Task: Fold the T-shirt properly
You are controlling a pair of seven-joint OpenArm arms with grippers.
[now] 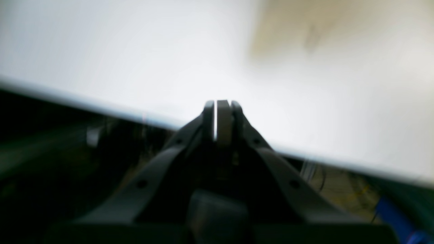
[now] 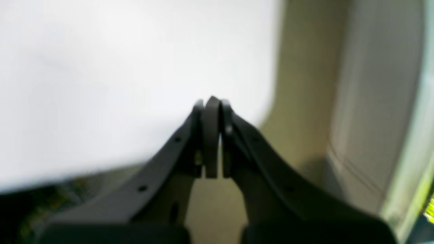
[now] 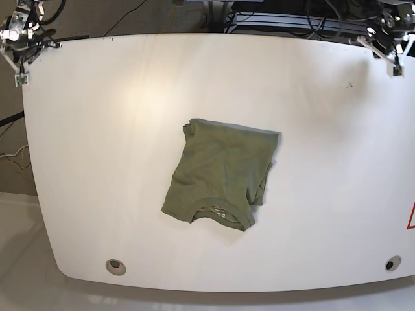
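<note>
The T-shirt (image 3: pixel 220 172) is olive green and lies partly folded in the middle of the white table (image 3: pixel 97 129), its ribbed neck toward the front edge. My left gripper (image 3: pixel 395 69) hangs over the far right corner, well away from the cloth. In its own wrist view the left gripper (image 1: pixel 222 101) is shut with nothing in it, above the table edge. My right gripper (image 3: pixel 20 76) is at the far left corner; in its wrist view the right gripper (image 2: pixel 212 99) is also shut and empty. Both wrist views are blurred.
Two round holes sit near the table's front edge, one at the left (image 3: pixel 116 265) and one at the right (image 3: pixel 389 264). Cables (image 3: pixel 292 19) run behind the table's back edge. A red mark (image 3: pixel 411 217) shows at the right edge.
</note>
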